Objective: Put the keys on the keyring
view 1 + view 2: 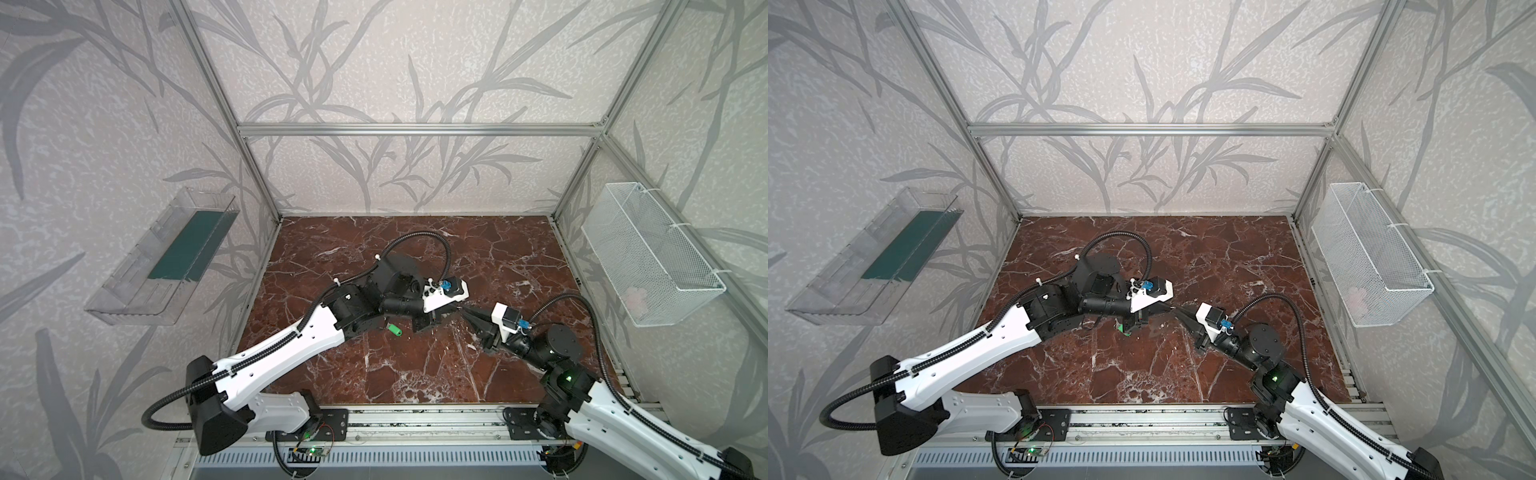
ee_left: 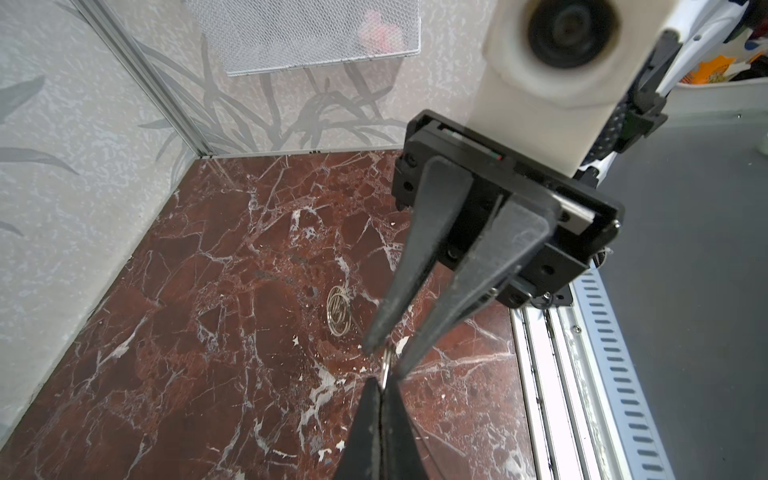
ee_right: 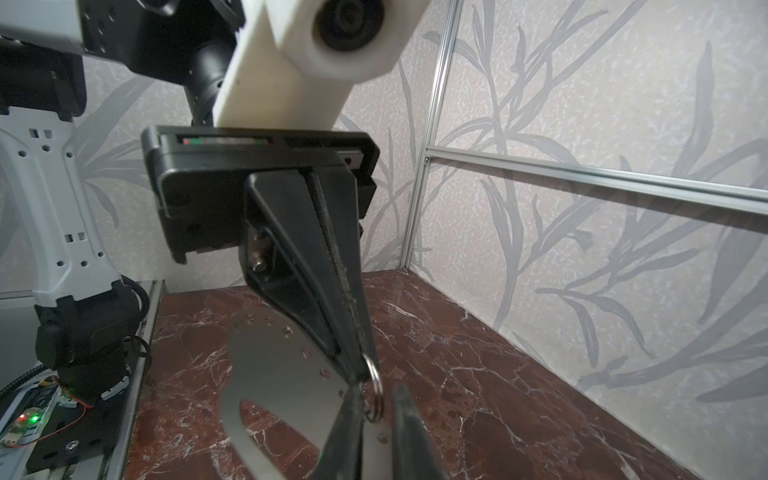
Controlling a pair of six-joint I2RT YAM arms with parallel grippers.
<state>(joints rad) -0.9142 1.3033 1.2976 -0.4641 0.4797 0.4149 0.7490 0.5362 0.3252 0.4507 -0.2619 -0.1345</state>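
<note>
The left end effector [image 3: 359, 370] is seen pressed together on a small metal split ring [image 3: 376, 384] above the desk [image 1: 415, 374]. The right end effector [image 2: 384, 357] is slightly spread around that ring. 1 green key [image 1: 394, 329] lies on the desk beneath the left arm. The grey keyring plate [image 3: 274, 374] hangs beside the ring.

Red-brown marble tabletop [image 1: 415, 365] with white veins. Grey leaf-patterned walls [image 1: 374, 62], aluminium frame [image 1: 419, 129]. Clear plastic bin [image 1: 162, 257] at 9 o'clock; white mesh basket [image 1: 652, 253] at 3 o'clock.
</note>
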